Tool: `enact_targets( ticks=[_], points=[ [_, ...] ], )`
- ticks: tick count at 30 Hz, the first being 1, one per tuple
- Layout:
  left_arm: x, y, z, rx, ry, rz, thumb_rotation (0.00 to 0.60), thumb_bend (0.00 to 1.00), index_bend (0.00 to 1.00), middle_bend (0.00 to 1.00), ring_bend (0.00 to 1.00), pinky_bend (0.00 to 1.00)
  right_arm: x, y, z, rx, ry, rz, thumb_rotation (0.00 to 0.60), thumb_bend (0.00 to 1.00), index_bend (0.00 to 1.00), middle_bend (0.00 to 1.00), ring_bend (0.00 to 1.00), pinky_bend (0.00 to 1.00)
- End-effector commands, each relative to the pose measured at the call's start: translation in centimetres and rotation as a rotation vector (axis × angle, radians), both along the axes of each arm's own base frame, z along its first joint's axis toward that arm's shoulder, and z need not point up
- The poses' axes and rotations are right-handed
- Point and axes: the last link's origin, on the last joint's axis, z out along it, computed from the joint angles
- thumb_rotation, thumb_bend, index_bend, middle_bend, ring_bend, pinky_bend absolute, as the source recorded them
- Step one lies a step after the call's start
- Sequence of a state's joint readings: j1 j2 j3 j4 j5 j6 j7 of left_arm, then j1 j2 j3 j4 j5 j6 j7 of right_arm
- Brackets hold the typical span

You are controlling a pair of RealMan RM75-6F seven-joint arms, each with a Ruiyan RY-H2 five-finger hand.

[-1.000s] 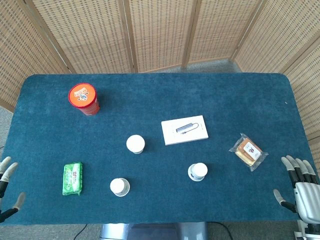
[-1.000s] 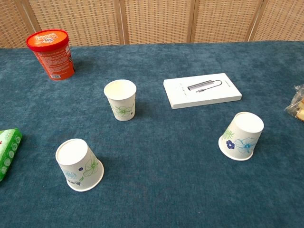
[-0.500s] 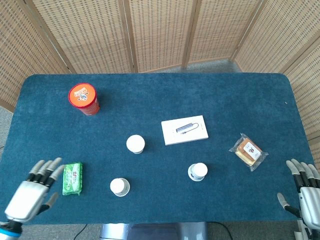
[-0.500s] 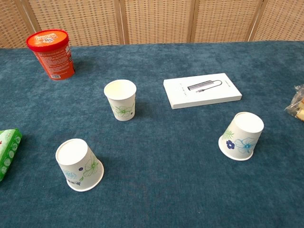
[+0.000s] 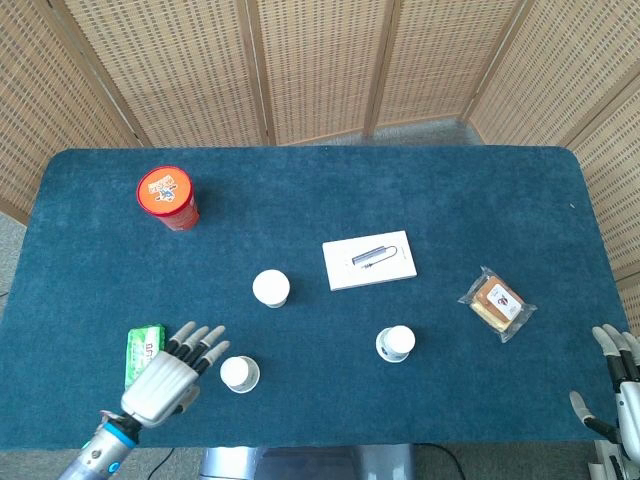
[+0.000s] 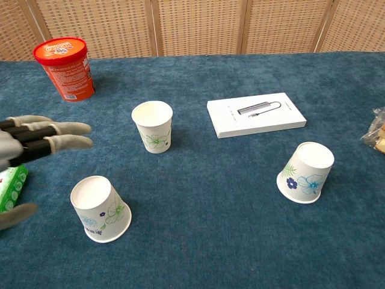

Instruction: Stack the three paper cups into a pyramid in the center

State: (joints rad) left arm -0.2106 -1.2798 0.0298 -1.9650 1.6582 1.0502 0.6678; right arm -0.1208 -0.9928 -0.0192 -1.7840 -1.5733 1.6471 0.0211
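Observation:
Three white paper cups with flower prints stand apart on the blue table. One cup [image 5: 271, 288] [image 6: 153, 126] stands mouth up near the middle. A second cup [image 5: 240, 374] [image 6: 100, 208] is upside down at the front left. The third cup [image 5: 396, 344] [image 6: 307, 172] is upside down at the front right. My left hand [image 5: 170, 374] [image 6: 33, 144] hovers open just left of the front-left cup, fingers spread, holding nothing. My right hand [image 5: 622, 385] is open at the table's front right corner, partly cut off by the frame, far from any cup.
A red snack tub [image 5: 168, 198] [image 6: 65, 67] stands at the back left. A white box [image 5: 369, 260] [image 6: 256, 114] lies right of the upright cup. A green packet [image 5: 144, 355] [image 6: 11, 186] lies under my left hand's side. A wrapped snack [image 5: 497, 303] lies at the right.
My left hand has moved in from the table's front left edge to beside the front-left cup. My right hand has stayed near the front right corner. The cups have not moved.

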Motion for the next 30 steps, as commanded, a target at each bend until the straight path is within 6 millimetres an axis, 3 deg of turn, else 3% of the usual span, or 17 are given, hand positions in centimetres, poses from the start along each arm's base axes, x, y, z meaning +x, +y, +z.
enact_targets(
  ticks=[1, 10, 16, 22, 27, 30],
  points=[
    [0.9, 0.6, -1.4, -0.027, -0.013, -0.010, 0.600, 0.45, 0.03, 0.00, 0.00, 0.00, 0.0, 0.1, 0.1, -0.002, 0.000, -0.002, 0.600, 0.33, 0.00, 0.00, 0.00, 0.00],
    [1.8, 1.4, -4.8, -0.105, -0.053, 0.005, 0.600, 0.45, 0.09, 0.00, 0.00, 0.11, -0.3, 0.4, 0.6, -0.015, 0.003, -0.026, 0.600, 0.33, 0.00, 0.00, 0.00, 0.00],
    [1.8, 1.7, -5.8, -0.127, -0.065, 0.027, 0.600, 0.45, 0.12, 0.00, 0.01, 0.23, -0.5, 0.7, 1.0, -0.028, 0.012, -0.040, 0.600, 0.33, 0.00, 0.00, 0.00, 0.00],
    [2.0, 1.8, -6.2, -0.154, -0.099, 0.042, 0.600, 0.45, 0.16, 0.02, 0.10, 0.32, -0.6, 0.9, 1.1, -0.032, 0.017, -0.049, 0.600, 0.33, 0.00, 0.00, 0.00, 0.00],
    [2.4, 2.1, -6.2, -0.150, -0.136, 0.042, 0.600, 0.45, 0.26, 0.12, 0.25, 0.43, -0.5, 0.9, 1.1, -0.033, 0.019, -0.047, 0.600, 0.33, 0.00, 0.00, 0.00, 0.00],
    [2.3, 2.1, -6.3, -0.148, -0.135, 0.044, 0.600, 0.45, 0.32, 0.16, 0.30, 0.48, -0.4, 1.0, 1.2, -0.034, 0.021, -0.049, 0.600, 0.33, 0.00, 0.00, 0.00, 0.00]
  ],
)
